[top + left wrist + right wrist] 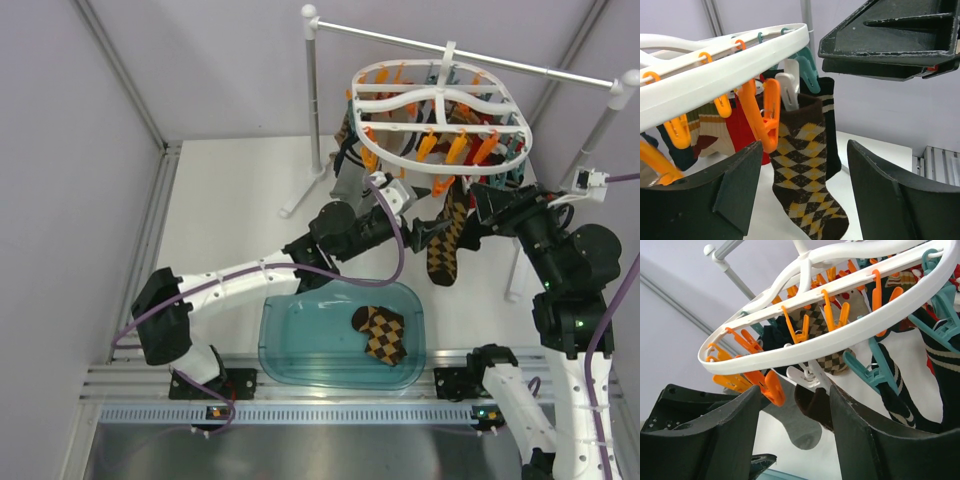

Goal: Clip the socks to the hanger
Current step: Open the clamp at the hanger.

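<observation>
Nearest me, one checked sock [380,333] lies in the teal tub [290,312]. Beyond it, my left gripper [805,145] has its jaws spread and empty. The other checked sock [810,200] hangs just past them from a white clip [789,90] on the hanger [715,75]. My right gripper [796,390] is spread too, holding nothing, just under the hanger's rim. Farthest back, the hanger hangs from a white rod [470,50].
</observation>
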